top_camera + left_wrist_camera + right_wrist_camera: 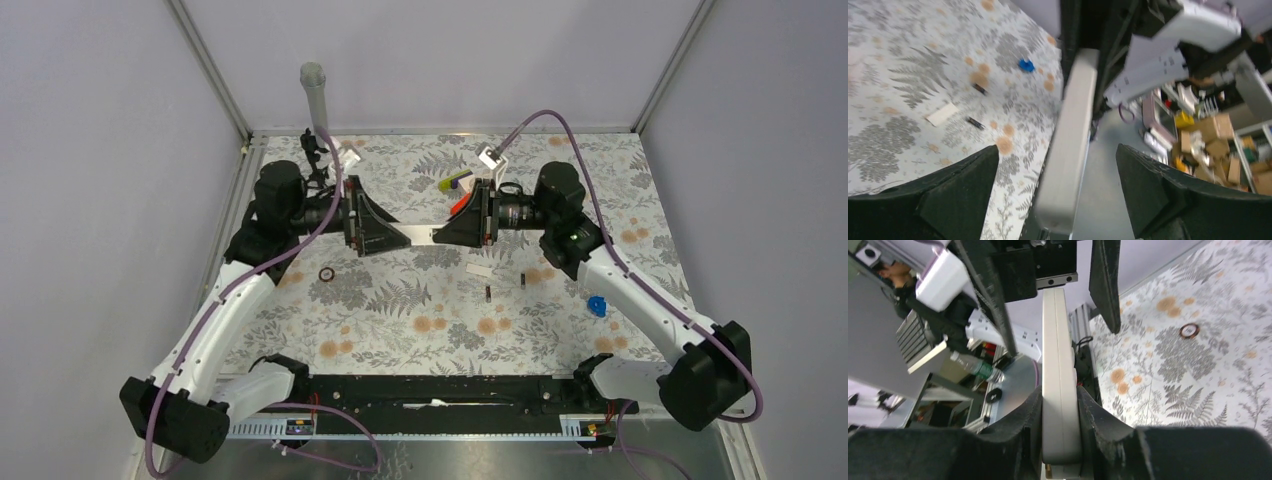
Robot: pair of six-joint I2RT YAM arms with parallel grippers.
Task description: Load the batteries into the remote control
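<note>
The white remote control [418,235] hangs level in the air between my two grippers. My right gripper [1060,405] is shut on one end of the remote control [1058,365], both pads pressed on its sides. My left gripper [1057,150] is open; its jaws stand wide on either side of the other end of the remote control [1073,135], with a gap on each side. Two small dark batteries [488,292] [523,280] lie on the patterned table below. They also show in the left wrist view [979,88] [975,122].
A small white flat piece [480,270] lies near the batteries. A dark ring [326,274] lies at the left, a blue piece [597,306] at the right. A red cylinder [460,203] and a yellow-purple item [455,182] sit behind the grippers. A grey post [314,95] stands at the back left.
</note>
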